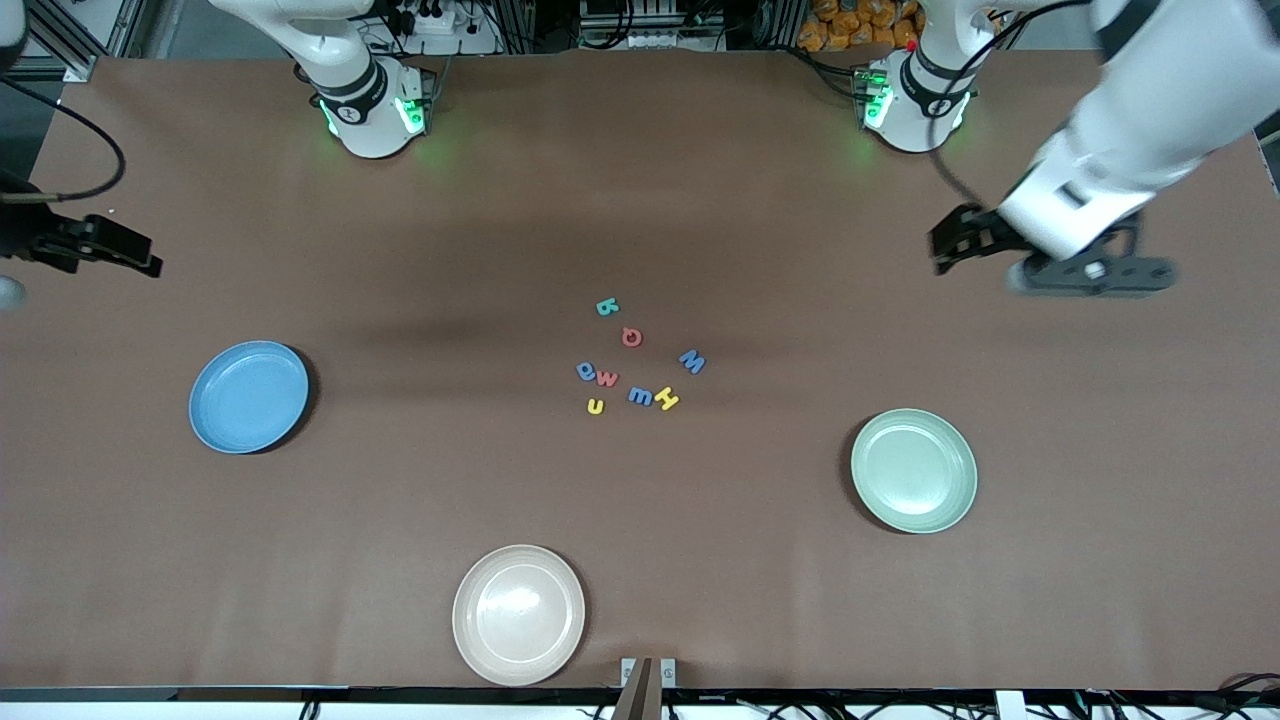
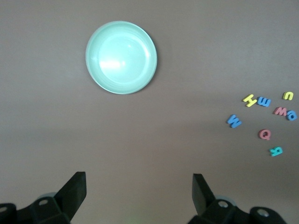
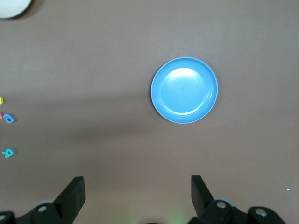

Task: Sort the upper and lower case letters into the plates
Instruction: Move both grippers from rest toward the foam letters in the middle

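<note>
Letters: 8 small foam pieces lie loose on the bare table near its centre, none yet in a plate. Going from the front camera outward: the beige plate (image 1: 518, 613) sits nearest and is not a sorting target; the mint plate (image 1: 913, 470) lies toward the left arm's end; then comes the letter cluster, with the yellow u (image 1: 595, 406), blue m (image 1: 640, 397) and yellow H (image 1: 667, 400) nearest, the red w (image 1: 606, 378) touching a blue a (image 1: 586, 371), the blue W (image 1: 692, 361) apart, then the red Q (image 1: 631, 336) and teal letter (image 1: 606, 306) farthest. The blue plate (image 1: 249, 396) lies toward the right arm's end, level with the cluster. The letters are judged very light, soft and flat; they should be pinched across a narrow stroke, with fingertips close to the table, 1 piece at a time where neighbours touch. The left gripper (image 2: 139, 189) hangs over bare table with jaws spread wide, holding nothing. The right gripper (image 3: 138, 191) is likewise spread wide and empty, over bare table near the blue plate.
</note>
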Controlling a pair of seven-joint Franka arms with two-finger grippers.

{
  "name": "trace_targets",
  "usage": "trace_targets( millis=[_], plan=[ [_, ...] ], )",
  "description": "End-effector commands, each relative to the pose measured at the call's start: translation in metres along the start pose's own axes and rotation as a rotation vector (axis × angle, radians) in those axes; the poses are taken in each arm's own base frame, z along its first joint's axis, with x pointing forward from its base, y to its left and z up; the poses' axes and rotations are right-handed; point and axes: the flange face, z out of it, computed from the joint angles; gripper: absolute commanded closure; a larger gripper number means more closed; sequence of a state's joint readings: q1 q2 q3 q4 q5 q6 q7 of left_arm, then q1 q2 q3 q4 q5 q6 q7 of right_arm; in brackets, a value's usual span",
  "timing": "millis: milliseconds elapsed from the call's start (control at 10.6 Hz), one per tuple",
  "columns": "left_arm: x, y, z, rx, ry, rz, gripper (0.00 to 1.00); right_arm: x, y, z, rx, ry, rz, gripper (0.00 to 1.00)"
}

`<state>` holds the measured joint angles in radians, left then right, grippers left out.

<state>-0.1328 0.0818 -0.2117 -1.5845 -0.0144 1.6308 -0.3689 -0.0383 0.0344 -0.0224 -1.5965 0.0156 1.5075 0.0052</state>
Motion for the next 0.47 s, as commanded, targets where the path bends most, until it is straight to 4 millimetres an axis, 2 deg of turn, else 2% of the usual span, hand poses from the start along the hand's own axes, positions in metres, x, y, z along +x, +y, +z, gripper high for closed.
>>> trace_targets(
  millis=[0, 188, 376],
  plan=[
    [0.009, 0.054, 0.045, 0.005, -0.013, -0.131, 0.0, 0.016, -0.021, 0.029, 0.01, -0.037, -0.043, 0.0],
    [0.008, 0.1, 0.097, 0.018, -0.029, -0.221, 0.0, 0.024, -0.067, 0.05, 0.004, -0.068, -0.118, 0.0],
    [-0.003, 0.138, 0.153, 0.061, -0.018, -0.291, 0.0, 0.021, -0.126, 0.069, -0.007, -0.101, -0.213, 0.0]
  ],
)
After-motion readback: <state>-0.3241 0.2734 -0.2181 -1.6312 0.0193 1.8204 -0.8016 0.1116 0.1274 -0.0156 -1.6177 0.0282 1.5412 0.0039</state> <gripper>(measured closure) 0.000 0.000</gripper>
